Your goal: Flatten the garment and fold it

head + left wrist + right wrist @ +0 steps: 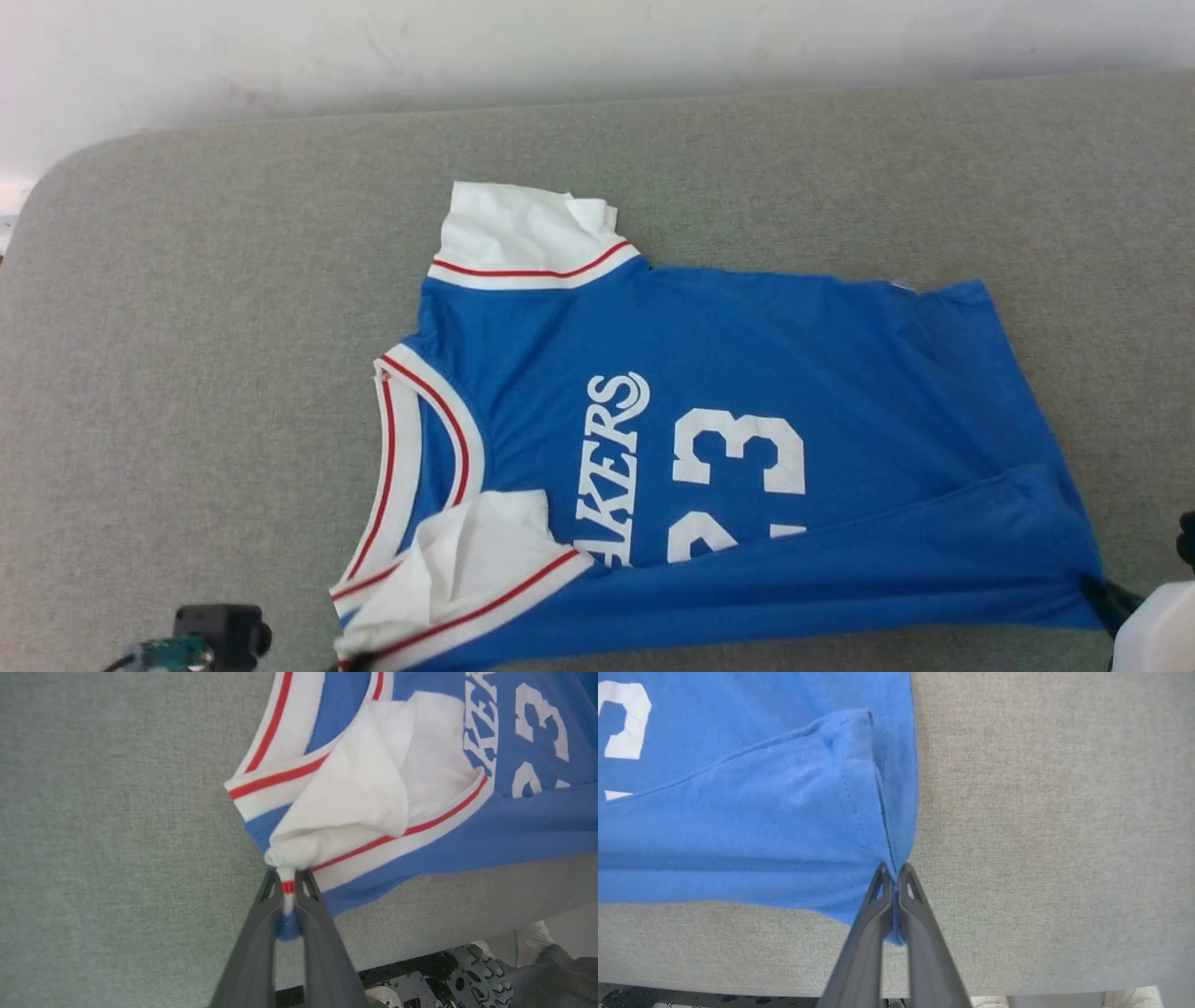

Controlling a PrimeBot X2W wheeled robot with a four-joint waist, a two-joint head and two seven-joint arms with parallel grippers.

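Bright, even, soft light throughout; faint shadows, slight blur, no glare.

A blue flap [840, 551] of the garment [747, 373] lies over the front. It covers part of the nearer digit [709, 541]. The start of the word [611, 467] is tucked out of sight under the flap and the near white sleeve [457, 560]. The far sleeve [523, 229] is folded on itself, so its end is hidden.

The trim [288, 887] pinched in the left gripper [288, 879] goes fuzzy between the fingers. The hem corner [896, 938] pinched in the right gripper [893, 870] is mostly hidden between its fingers too.

In the head view the bottom edge cuts off most of both grippers. The worktop [187, 373] runs off the sides. Below its near edge, the left wrist view shows dark machine parts [467, 970], too blurry to name.
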